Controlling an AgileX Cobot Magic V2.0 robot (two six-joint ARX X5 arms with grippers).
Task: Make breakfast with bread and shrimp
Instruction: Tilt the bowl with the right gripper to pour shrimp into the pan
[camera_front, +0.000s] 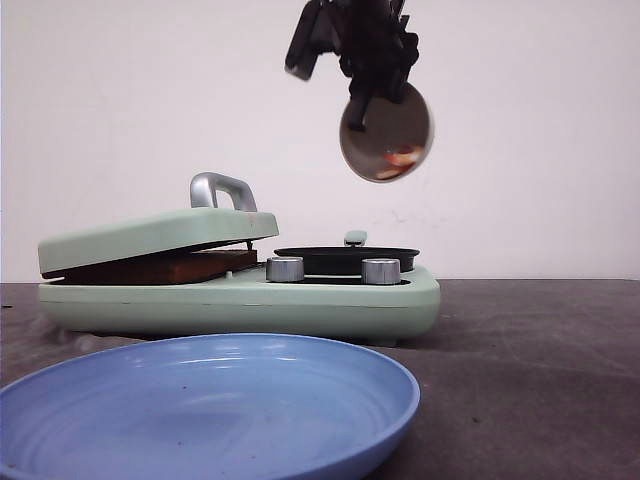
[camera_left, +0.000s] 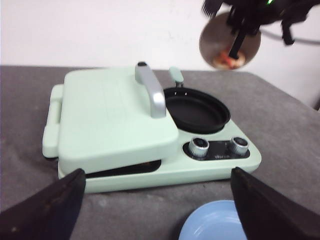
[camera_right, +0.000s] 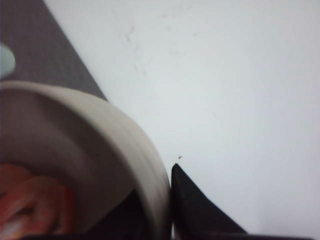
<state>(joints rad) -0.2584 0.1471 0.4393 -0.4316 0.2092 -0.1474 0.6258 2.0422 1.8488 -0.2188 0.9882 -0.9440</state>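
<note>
My right gripper (camera_front: 360, 100) hangs high above the black round pan (camera_front: 346, 257), shut on the rim of a beige bowl (camera_front: 387, 132) that is tipped steeply on its side. Orange shrimp (camera_front: 400, 157) lie at the bowl's low edge. In the right wrist view the fingers (camera_right: 200, 210) pinch the bowl wall (camera_right: 115, 135), with shrimp (camera_right: 35, 205) inside. The bread is mostly hidden under the green lid (camera_front: 160, 235); only a brown edge (camera_front: 150, 268) shows in the gap. My left gripper (camera_left: 158, 172) is open and empty in front of the cooker (camera_left: 150, 177).
The mint-green cooker (camera_front: 240, 305) has a silver lid handle (camera_front: 222, 190) and two metal knobs (camera_front: 285, 268), (camera_front: 380, 270) on its front. A blue plate (camera_front: 200, 400) sits empty on the grey table in front of it. A white wall stands behind.
</note>
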